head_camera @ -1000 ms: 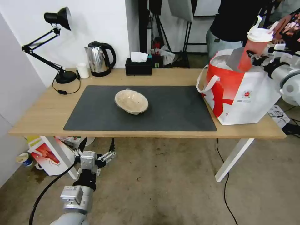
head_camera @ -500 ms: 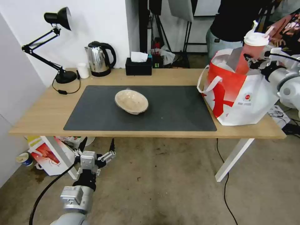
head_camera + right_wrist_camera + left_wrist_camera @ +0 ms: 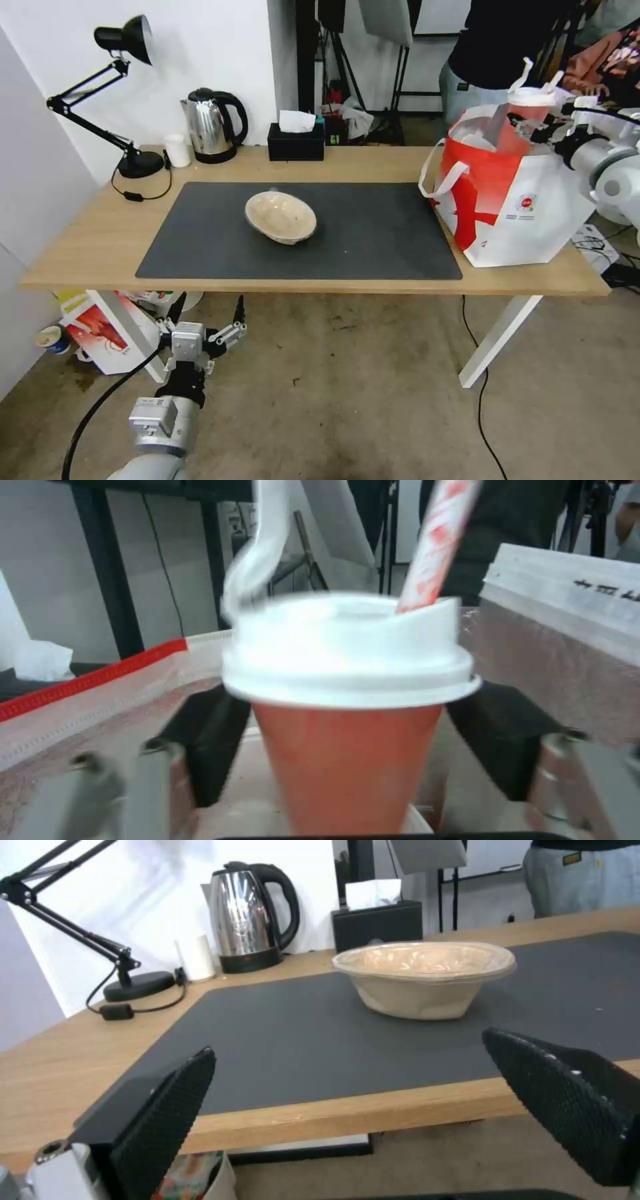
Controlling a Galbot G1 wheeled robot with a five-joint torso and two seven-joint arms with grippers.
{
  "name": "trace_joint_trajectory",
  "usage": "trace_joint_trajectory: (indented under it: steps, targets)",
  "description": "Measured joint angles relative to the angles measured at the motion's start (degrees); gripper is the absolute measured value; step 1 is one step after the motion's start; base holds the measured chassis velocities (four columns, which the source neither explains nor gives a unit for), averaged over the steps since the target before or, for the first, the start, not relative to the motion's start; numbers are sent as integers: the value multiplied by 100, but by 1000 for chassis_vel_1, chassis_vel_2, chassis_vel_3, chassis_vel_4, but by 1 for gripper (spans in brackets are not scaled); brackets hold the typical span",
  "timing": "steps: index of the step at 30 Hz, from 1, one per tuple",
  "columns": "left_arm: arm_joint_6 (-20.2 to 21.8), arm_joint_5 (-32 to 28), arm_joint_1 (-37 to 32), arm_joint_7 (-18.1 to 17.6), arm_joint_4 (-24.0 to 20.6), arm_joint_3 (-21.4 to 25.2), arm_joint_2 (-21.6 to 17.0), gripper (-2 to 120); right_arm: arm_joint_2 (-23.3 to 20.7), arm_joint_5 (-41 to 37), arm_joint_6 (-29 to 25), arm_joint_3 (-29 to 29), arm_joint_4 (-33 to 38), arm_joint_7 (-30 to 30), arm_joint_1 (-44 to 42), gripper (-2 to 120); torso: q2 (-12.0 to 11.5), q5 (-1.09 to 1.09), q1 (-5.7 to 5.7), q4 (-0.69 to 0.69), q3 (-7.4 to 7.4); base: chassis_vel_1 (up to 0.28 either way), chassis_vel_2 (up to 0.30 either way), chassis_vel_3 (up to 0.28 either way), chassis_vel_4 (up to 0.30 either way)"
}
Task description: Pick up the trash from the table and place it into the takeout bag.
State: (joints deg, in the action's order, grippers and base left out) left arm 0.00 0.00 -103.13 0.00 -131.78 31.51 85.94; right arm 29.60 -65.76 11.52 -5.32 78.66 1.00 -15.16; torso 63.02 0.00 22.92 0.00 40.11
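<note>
Opening around the red paper cup with white lid and straws (image 3: pixel 527 120) inside the boxy white-and-red takeout bag (image 3: pixel 513 193), the right gripper (image 3: pixel 533 125) risks tipping it on release, while the left gripper (image 3: pixel 200 340) is held level with fingers spread in front of that bag's table (image 3: pixel 93 247).

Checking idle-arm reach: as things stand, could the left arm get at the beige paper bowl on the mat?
Probably yes. The left gripper is open in front of the table's front edge, and the beige bowl sits alone on the mat with nothing around it. The arm would have to reach forward over the edge first.
</note>
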Motion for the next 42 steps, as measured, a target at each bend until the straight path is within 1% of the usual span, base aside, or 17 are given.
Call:
trace_joint_trajectory:
  steps: [1,2,3,6,7,8,10,15,26,33,36,37,39,40,42]
  targets:
    - [0,0,0,0,0,0,0,100,7,-1,-1,-3,10,19,0,80,0,0,0,1,0,0,0,0,0]
    - [0,0,0,0,0,0,0,100,8,-3,-2,-3,21,23,-1,84,0,0,0,1,0,0,0,0,0]
    - [0,0,0,0,0,0,0,100,8,-3,-2,-3,21,23,-1,84,0,0,0,1,0,0,0,0,0]
    - [0,0,0,0,0,0,0,100,-43,-3,16,-29,30,25,11,97,0,0,0,0,1,0,0,0,0]
    - [0,0,0,0,0,0,0,100,-83,-3,65,-38,45,35,30,98,0,0,0,0,1,0,0,0,0]
    - [0,0,0,0,0,0,0,100,-83,-3,65,-38,45,35,30,98,0,0,0,0,1,0,0,0,0]
    - [0,0,0,0,0,0,0,100,-176,48,253,-58,92,98,41,100,0,-1,0,0,1,0,0,0,0]
    - [0,0,0,0,0,0,0,100,-257,103,419,-63,106,179,65,100,1,0,0,0,0,0,0,0,0]
    - [0,0,0,0,0,0,0,100,-335,187,493,-103,174,294,157,100,1,0,0,0,0,0,0,0,0]
    - [0,0,0,0,0,0,0,100,-385,478,648,-146,188,387,218,100,1,0,0,0,-1,0,0,0,0]
    - [0,0,0,0,0,0,0,100,-455,566,1019,-158,296,449,267,100,1,0,0,0,0,0,0,0,0]
    - [0,0,0,0,0,0,0,100,-455,566,1019,-158,296,449,267,100,1,0,0,0,0,0,0,0,0]
    - [0,0,0,0,0,0,0,100,-518,574,1367,-164,362,512,332,100,1,0,0,0,0,0,0,0,0]
    - [0,0,0,0,0,0,0,100,-518,574,1367,-164,362,512,332,100,1,0,0,0,0,0,0,0,0]
    - [0,0,0,0,0,0,0,100,-556,574,1557,-163,384,506,371,100,1,0,0,0,-1,0,0,0,0]
